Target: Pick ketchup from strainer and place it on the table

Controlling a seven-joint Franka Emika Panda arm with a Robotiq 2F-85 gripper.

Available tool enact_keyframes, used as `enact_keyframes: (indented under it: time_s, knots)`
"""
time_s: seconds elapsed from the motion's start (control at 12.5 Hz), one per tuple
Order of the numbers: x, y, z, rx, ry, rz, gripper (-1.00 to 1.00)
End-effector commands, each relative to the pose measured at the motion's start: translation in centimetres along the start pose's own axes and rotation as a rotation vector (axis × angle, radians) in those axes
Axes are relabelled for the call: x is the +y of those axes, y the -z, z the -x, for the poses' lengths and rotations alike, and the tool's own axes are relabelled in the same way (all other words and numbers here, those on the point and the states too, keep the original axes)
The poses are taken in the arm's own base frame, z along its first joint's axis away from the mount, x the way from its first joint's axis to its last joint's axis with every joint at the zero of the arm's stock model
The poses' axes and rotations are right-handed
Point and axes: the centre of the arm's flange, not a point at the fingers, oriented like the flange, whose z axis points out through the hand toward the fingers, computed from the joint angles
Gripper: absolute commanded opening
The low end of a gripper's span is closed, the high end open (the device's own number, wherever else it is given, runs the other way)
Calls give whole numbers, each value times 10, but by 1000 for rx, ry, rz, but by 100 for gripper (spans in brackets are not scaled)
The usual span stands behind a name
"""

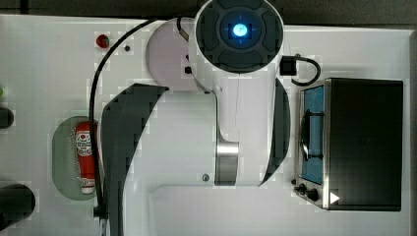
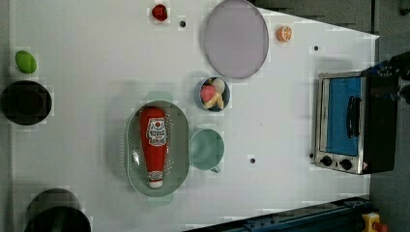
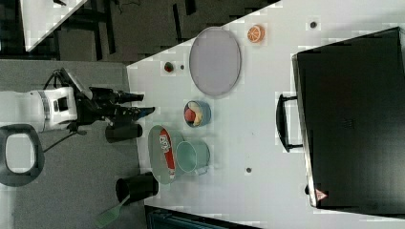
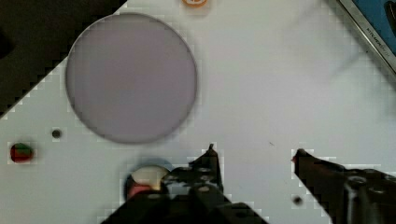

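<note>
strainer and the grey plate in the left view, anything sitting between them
In the left view, a small blue bowl of toy food lies on the table between the strainer and the grey plate.

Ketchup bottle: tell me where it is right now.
The ketchup lies flat inside the strainer, left of centre in the left view, with the green cup just to the strainer's right in the left view.

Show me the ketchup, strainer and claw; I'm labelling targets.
ketchup (image 2: 154, 140): left view, red body below the label.
strainer (image 2: 180, 145): left view, bare dotted floor.
claw (image 4: 254, 151): wrist view, gap midway between fingertips.
</note>
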Motion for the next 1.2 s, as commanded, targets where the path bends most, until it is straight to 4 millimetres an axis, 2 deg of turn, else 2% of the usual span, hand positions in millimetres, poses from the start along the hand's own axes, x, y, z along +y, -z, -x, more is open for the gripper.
enact_keyframes:
  time_s: [0.08,0.24,0.48,0.64,0.88,1.04,1.2]
  knots:
    - [58,64,51,-23,-14,32,58]
    - [41,60,59,-23,18,20,100]
    - [-17,43,93,-3,141,11,100]
    - [-63,25,131,-6,252,16,100]
    - [-124,-7,209,-34,435,36,100]
    - [-156,-29,253,-50,518,25,100]
    - [-177,-60,293,-86,583,27,100]
